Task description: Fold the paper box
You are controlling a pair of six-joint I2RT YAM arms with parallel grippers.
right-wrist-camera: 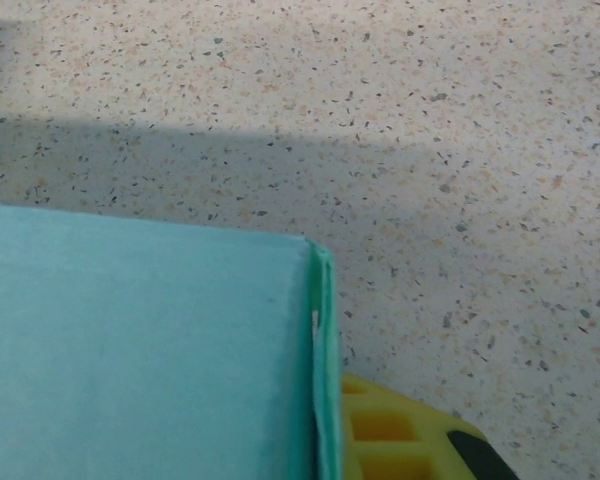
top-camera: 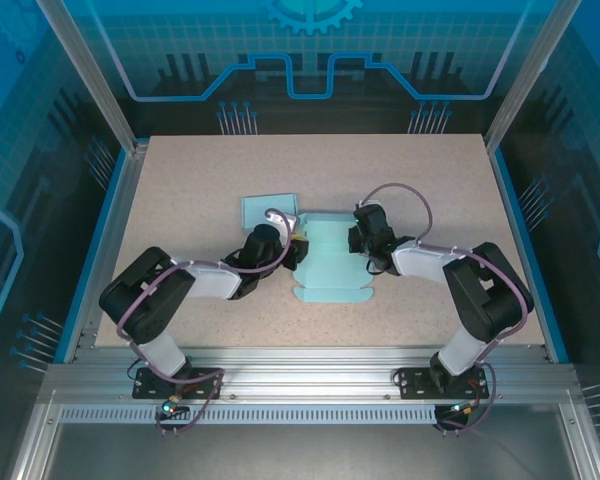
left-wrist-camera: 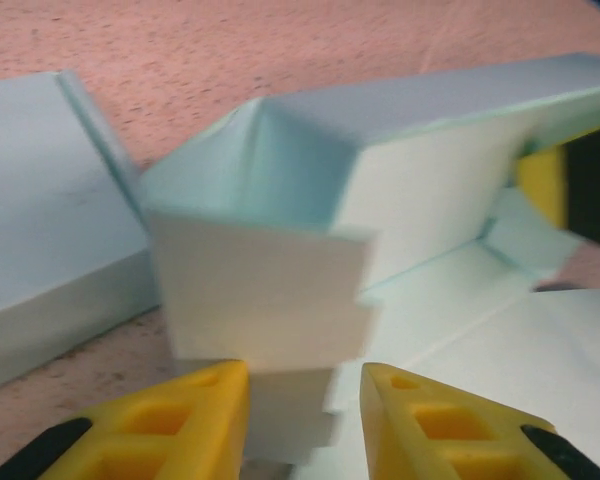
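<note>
You have the paper box (top-camera: 330,262) lying just below the middle of the tabletop (top-camera: 430,180) in the overhead view, bracketed by both arms so that one side can be steadied while the other is folded. Your right gripper (top-camera: 358,240) sits at the box's upper right edge. At the wrist, one yellow finger (right-wrist-camera: 400,440) presses against the outer face of a raised side wall while the other is hidden behind the teal panel. The jaws are closed down thin, so it looks to be pinching that wall to stop the box sliding. Your left gripper (left-wrist-camera: 302,420) comes in at the upper left corner with its jaws partway apart. A white flap (left-wrist-camera: 290,400) stands in the gap below a half-raised corner fold, and you cannot tell whether the flap is pinched or only lined up. I judge the flap is there to be tucked or creased inward. A separate pale blue piece (top-camera: 268,210) lies flat just to the upper left of the box, near it but out of the work. Both arms mirror each other: elbows swung out toward the lower left and lower right, forearms angled inward and low, wrists meeting at the top end of the box.
</note>
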